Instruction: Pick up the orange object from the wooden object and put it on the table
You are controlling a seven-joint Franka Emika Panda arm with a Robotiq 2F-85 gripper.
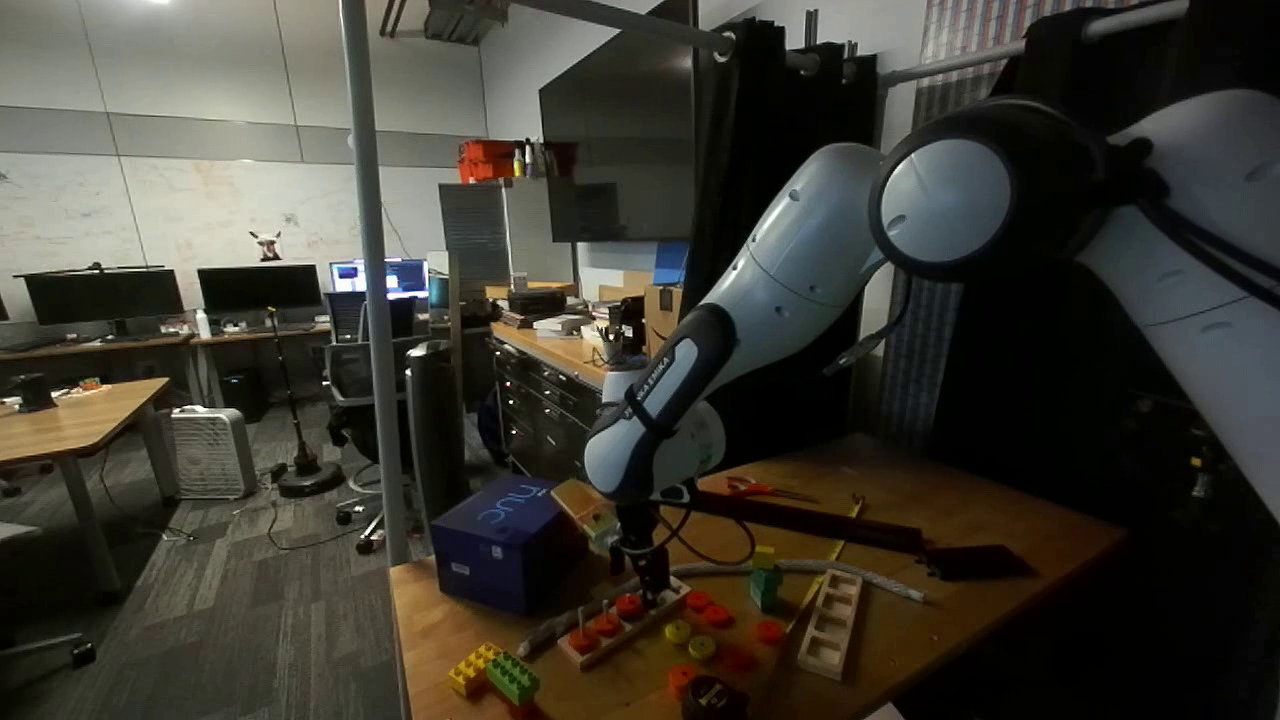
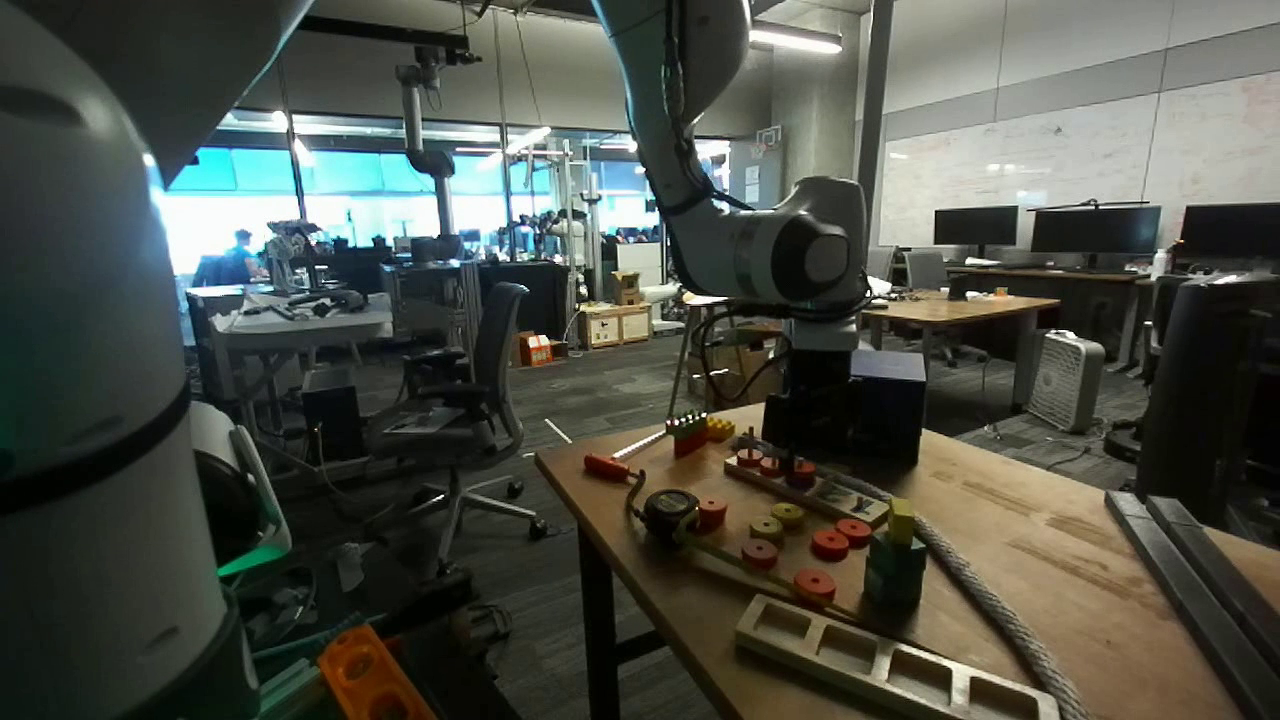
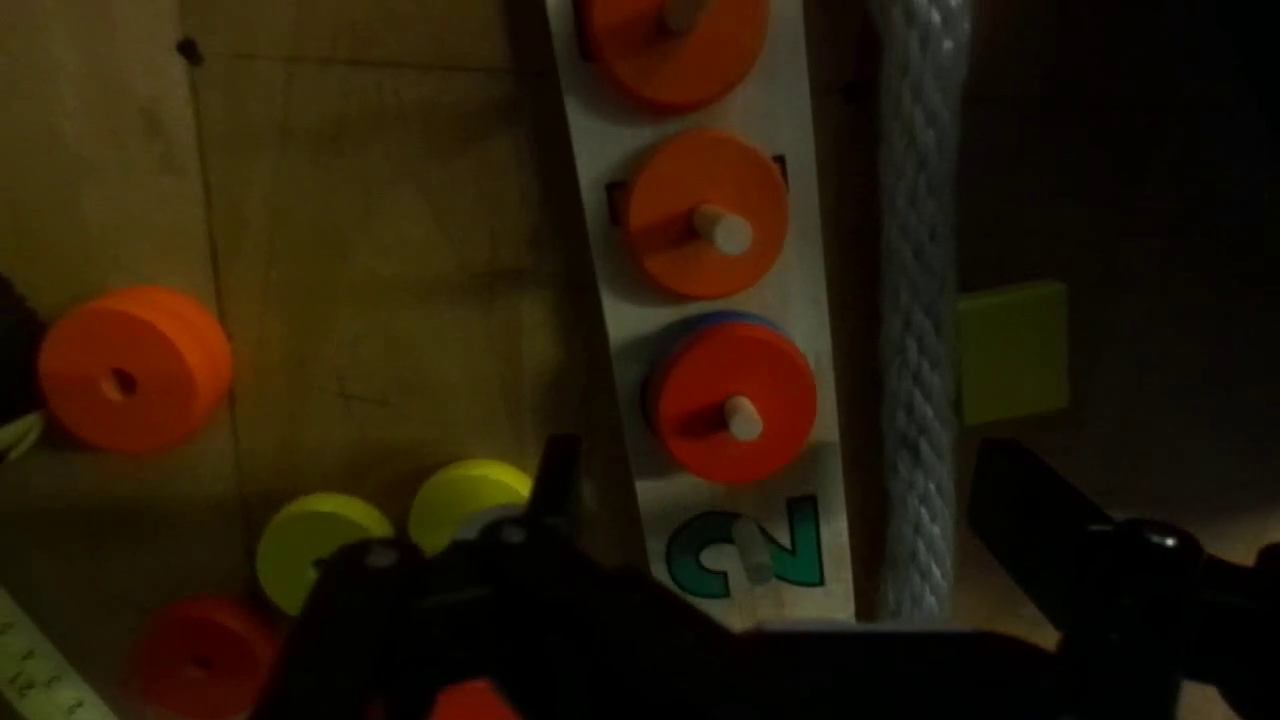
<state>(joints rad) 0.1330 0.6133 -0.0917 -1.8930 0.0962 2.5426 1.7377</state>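
Hanging over the pegged wooden board (image 3: 638, 312), the claw (image 3: 782, 450) is holding its jaws well apart, a green numeral (image 3: 684, 560) showing between them. Three orange discs (image 3: 690, 180) are sitting around the board's pegs (image 3: 733, 237), and the board is resting on the worktop (image 2: 1000, 520).

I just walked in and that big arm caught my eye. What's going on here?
A robot arm hangs over a wooden peg board on a table. Its gripper is open and holds nothing, jaws apart on either side of the board in the wrist view. Orange discs sit on three pegs; the bare peg is beside a green 2. Loose orange discs and yellow discs lie on the table. The job is moving an orange piece from board to table.
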